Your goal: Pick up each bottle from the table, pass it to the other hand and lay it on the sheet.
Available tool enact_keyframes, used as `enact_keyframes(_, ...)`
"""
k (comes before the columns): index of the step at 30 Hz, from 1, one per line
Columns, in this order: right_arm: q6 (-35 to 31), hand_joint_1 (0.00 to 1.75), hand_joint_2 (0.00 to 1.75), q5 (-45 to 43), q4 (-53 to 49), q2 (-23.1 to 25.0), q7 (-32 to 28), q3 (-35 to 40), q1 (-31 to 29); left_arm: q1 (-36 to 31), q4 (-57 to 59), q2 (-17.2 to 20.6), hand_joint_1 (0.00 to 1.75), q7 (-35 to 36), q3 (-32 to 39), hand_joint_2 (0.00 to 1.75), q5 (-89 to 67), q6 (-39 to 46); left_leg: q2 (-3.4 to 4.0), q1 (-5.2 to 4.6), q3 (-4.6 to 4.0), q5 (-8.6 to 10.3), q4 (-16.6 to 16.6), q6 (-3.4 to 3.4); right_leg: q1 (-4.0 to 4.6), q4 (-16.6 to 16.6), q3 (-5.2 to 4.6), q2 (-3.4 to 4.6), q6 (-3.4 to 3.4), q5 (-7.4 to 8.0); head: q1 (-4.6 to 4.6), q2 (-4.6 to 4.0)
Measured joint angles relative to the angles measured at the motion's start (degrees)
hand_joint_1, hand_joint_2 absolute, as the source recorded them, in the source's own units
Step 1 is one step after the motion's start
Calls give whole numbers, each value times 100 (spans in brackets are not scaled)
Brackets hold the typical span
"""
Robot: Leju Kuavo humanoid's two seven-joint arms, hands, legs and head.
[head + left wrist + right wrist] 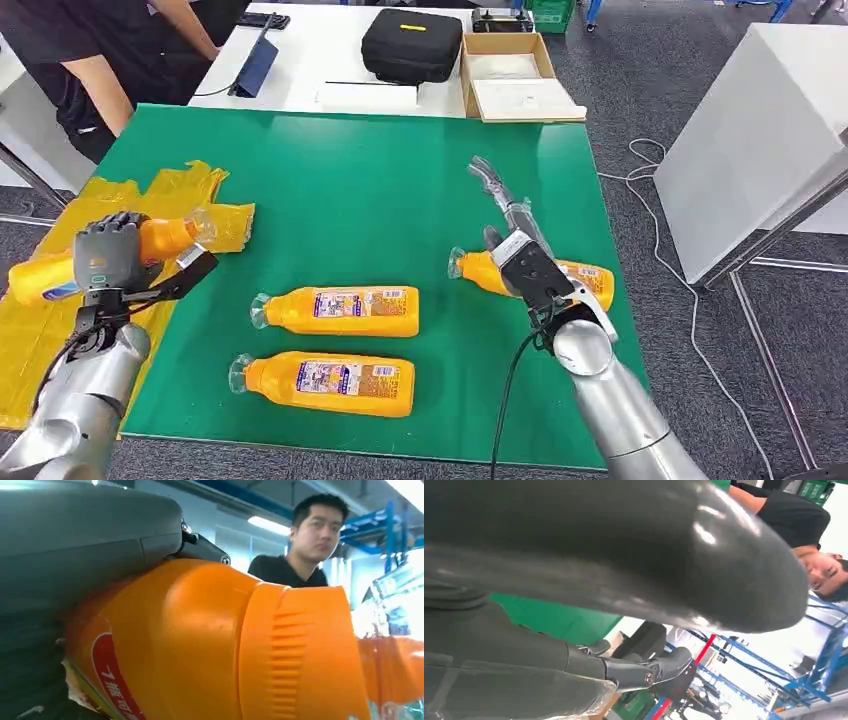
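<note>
Left hand (pixel 105 255) grips an orange bottle (pixel 45 275), label unreadable; right hand (pixel 510 215) hovers, fingers extended, empty.

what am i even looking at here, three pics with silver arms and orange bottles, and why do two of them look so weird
These come from a humanoid robot with two silver arms. The wide picture is from its head, looking down at a green table. The other two come from cameras at its wrists, so close that they look turned and crowded. Its left hand holds an orange bottle over a yellow sheet; the left wrist view shows that bottle up close. Its right hand hovers, fingers apart, above a bottle near the table's right edge. Two more bottles lie on the green: one and another nearer the robot. A person stands by.
</note>
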Motion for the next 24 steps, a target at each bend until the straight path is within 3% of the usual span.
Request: enact_keyframes(24, 13, 0, 0, -68, 240, -46, -26, 160, 2, 37, 212, -190, 175, -72, 227, 175, 42, 0, 0, 0, 0, 0, 0, 0, 0, 0, 0, 0, 0, 0, 0, 0)
